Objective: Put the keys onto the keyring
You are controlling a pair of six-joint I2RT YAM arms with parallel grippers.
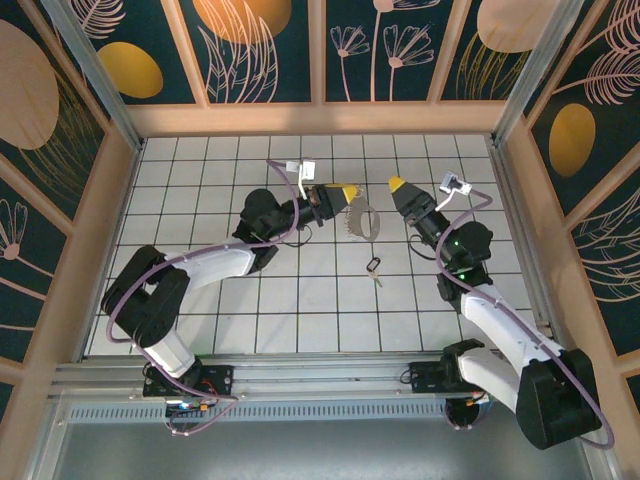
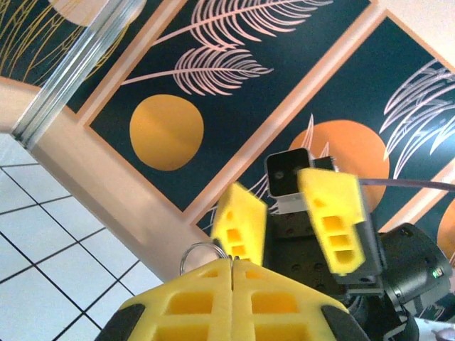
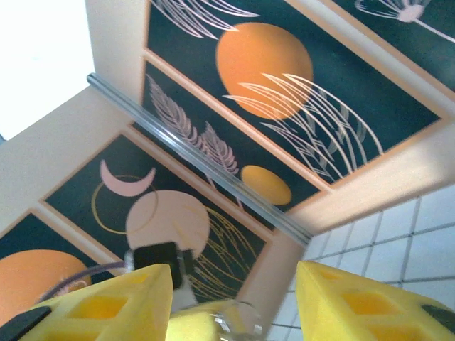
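Note:
In the top view my left gripper (image 1: 347,192) is shut on the upper edge of the keyring (image 1: 360,222), a pale silvery loop hanging above the tiles with jagged pieces along one edge. In the left wrist view the two yellow fingers (image 2: 192,298) are pressed together, and a thin arc of the ring (image 2: 201,247) sticks out at their tips. My right gripper (image 1: 397,185) is open just to the right of the ring and holds nothing. Its fingers (image 3: 106,305) stand wide apart, with the ring (image 3: 245,323) blurred low between them. A black-headed key (image 1: 373,266) lies on the floor below the ring.
The white tiled floor (image 1: 300,300) is enclosed by wooden-framed patterned walls (image 1: 320,115) at the back and on both sides. The right gripper's yellow fingers (image 2: 333,217) stand directly in front of my left gripper (image 2: 233,260), very close.

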